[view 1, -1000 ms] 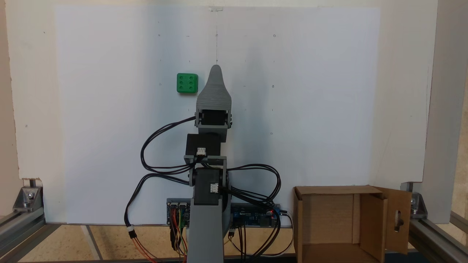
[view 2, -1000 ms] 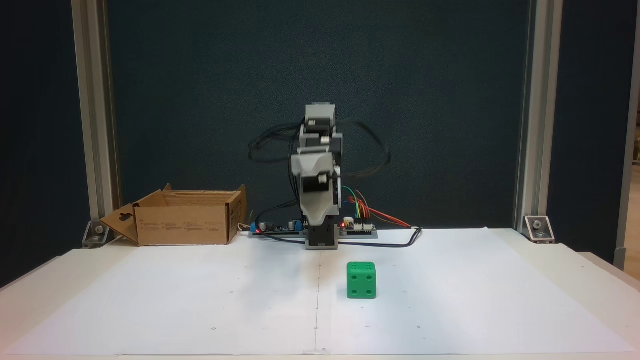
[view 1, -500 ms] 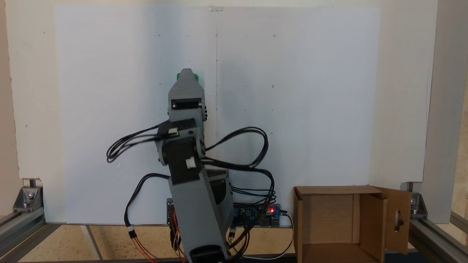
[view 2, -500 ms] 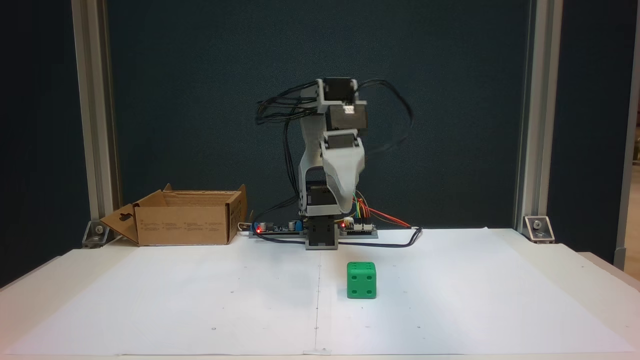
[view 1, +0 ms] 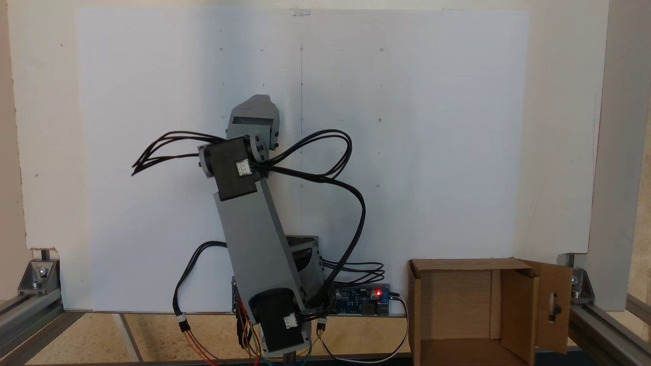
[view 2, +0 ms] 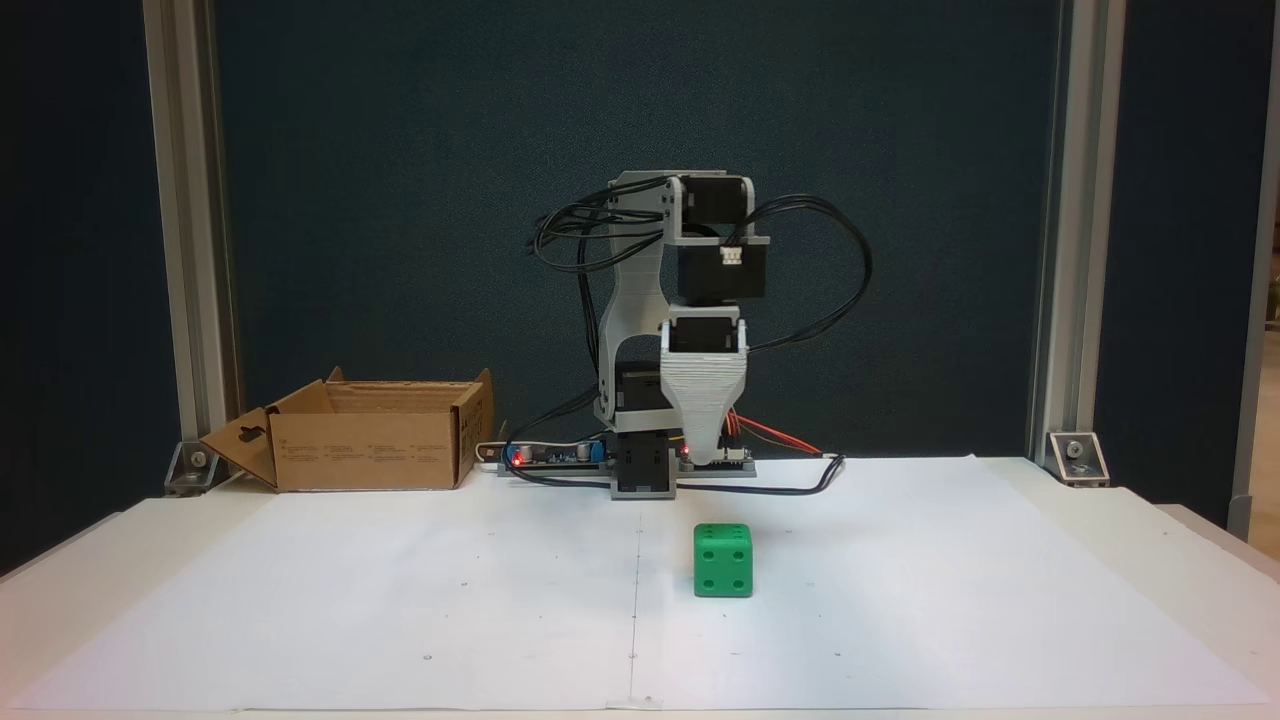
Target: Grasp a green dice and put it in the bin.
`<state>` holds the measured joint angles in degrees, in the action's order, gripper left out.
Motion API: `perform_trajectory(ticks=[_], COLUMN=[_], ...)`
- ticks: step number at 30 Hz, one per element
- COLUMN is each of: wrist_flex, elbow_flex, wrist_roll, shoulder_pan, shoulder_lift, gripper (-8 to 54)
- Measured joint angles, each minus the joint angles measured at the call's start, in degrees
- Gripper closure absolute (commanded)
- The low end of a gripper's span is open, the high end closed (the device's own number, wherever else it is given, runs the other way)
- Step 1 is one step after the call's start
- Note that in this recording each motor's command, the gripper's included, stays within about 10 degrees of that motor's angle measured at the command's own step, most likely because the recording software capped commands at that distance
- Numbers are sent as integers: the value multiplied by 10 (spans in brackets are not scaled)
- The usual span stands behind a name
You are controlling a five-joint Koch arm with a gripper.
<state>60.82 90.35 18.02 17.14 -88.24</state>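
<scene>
The small bright green plastic dice (view 2: 723,560) sat on the white paper sheet (view 2: 400,600) covering the table, a little to the right of the sheet's centre seam in the fixed view facing the arm, showing four pips toward that camera. Directly above it, clear of its top, hung the grey ribbed gripper (view 2: 708,462), pointing straight down. From that side it tapered to a single tip, one jaw behind the other, so I couldn't tell whether it was parted or closed. In the fixed view from behind and above, the gripper (view 1: 253,101) and grey arm (view 1: 254,239) covered the dice. The brown corrugated cardboard bin (view 2: 370,440) stood well apart, at the back left beside the circuit boards (view 2: 545,455); its side flap with the keyhole cutout (view 1: 554,305) hung open, and its inside (view 1: 457,300) looked bare.
</scene>
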Motion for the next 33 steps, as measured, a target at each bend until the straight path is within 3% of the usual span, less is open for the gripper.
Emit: perform_trajectory(ticks=[18,33], wrist_flex=[-69,-131], elbow_flex=[2,35], wrist_roll=[12,13], shoulder_pan=[33,33], shoulder_lift=[69,70], gripper=[25,25])
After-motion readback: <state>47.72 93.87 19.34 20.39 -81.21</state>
